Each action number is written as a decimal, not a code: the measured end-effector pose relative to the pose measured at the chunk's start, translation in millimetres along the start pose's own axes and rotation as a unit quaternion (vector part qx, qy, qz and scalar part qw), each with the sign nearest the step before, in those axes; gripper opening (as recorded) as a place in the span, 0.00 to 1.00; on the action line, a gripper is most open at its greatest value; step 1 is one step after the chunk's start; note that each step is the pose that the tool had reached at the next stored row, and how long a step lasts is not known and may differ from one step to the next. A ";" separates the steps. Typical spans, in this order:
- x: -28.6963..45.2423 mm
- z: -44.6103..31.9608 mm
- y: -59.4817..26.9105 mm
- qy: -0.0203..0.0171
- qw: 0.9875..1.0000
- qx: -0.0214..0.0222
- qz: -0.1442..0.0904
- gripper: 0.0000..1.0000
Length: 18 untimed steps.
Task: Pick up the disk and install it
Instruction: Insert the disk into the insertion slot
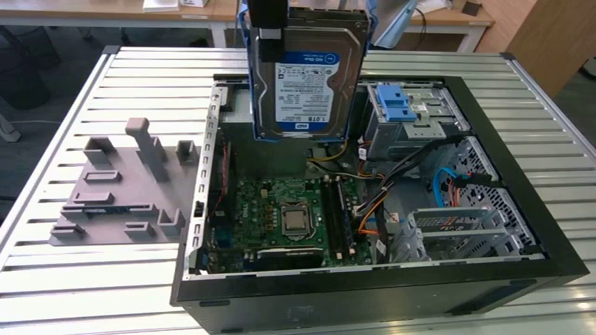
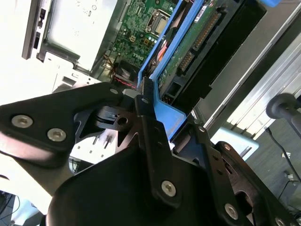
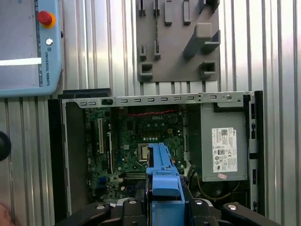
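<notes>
closest to the lens in the second wrist view is the black metal claw (image 2: 168, 109), its fingers (image 2: 146, 110) pressed in from both sides on the blue plastic carrier of the disk (image 2: 188, 52), a flat silver hard drive. the claw has a firm hold of it, with no gap showing at the carrier's edge. in the exterior view the disk (image 1: 312, 77) hangs upright in the air over the open black desktop computer case (image 1: 373, 300), with its white-and-blue label facing the camera. it is gripped at its upper end and touches nothing below. under it lies the green motherboard (image 1: 279, 202). just to the exterior view's right stands the silver metal cage with a blue plastic latch (image 1: 410, 122), apart from the disk. the first wrist view shows the grey metal box with a white sticker (image 3: 223, 146) inside the case. a grey plastic fixture plate with upright blocks (image 1: 112, 209) rests on the ribbed metal bench (image 1: 84, 293) beside the case.
</notes>
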<state>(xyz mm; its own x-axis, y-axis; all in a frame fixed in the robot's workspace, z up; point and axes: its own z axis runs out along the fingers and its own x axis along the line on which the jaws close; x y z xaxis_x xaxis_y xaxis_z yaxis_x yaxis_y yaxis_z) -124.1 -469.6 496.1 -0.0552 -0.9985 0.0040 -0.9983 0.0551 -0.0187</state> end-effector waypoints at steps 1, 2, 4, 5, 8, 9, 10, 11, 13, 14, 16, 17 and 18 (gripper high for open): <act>0.3 0.1 -1.5 0.000 1.000 0.000 0.000 0.37; 0.5 0.0 -3.1 0.000 1.000 0.000 0.000 0.37; 0.9 0.1 -7.3 0.000 1.000 0.000 0.000 0.37; 1.2 0.2 -9.1 0.000 1.000 0.000 0.000 0.37; 1.8 0.3 -14.7 0.000 1.000 0.000 0.000 0.37; 2.0 0.3 -16.5 0.000 1.000 0.000 0.000 0.37; 2.3 0.4 -18.3 0.000 1.000 0.000 0.000 0.37; 2.5 0.3 -20.2 0.000 1.000 0.000 0.000 0.37; 2.9 0.5 -24.8 0.000 1.000 0.000 0.000 0.37; 3.1 0.5 -27.1 0.000 1.000 0.000 0.000 0.37; 3.5 0.6 -31.9 0.000 1.000 0.000 0.000 0.37; 3.6 0.7 -34.5 0.000 1.000 0.000 0.000 0.37; 3.8 0.7 -36.9 0.000 1.000 0.000 0.000 0.37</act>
<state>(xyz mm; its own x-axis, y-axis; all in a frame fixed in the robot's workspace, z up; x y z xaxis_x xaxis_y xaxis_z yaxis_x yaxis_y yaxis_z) -87.4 -475.5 496.1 -0.0552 -0.9985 0.0041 -0.9983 0.0551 -0.0186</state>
